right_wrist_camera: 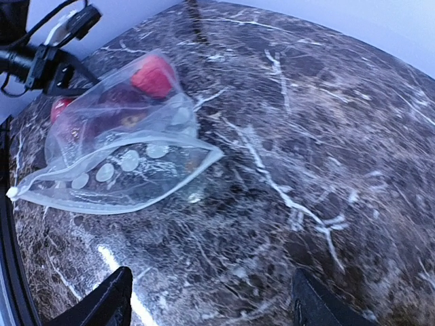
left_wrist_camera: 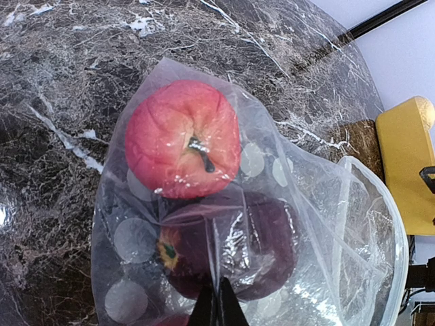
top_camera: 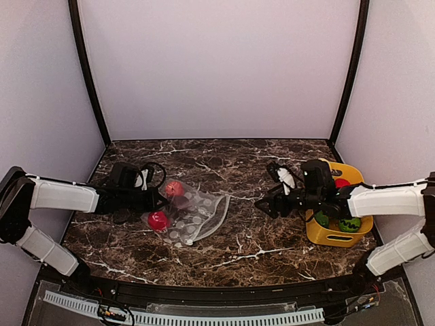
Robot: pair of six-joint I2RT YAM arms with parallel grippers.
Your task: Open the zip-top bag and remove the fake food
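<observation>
I see a yellow bin (top_camera: 325,238) holding green toys (top_camera: 350,225) under my right forearm. Both arms reach inward, low over the marble table (top_camera: 258,252). My right gripper (top_camera: 264,206) is spread and holds nothing, well apart from the zip-top bag (top_camera: 204,216). My left gripper (top_camera: 158,199) pinches the bag's plastic, just beside the fake food (top_camera: 175,188) inside

Dark brown marble-patterned table (top_camera: 258,238) with white veins, clear zip-top bag (top_camera: 207,217) printed with white dots, pinkish-red apple (left_wrist_camera: 182,139), dark maroon fruit (left_wrist_camera: 258,238), yellow bin (top_camera: 326,236), green toy vegetables (top_camera: 349,225), pale lilac back wall (top_camera: 217,68)
</observation>
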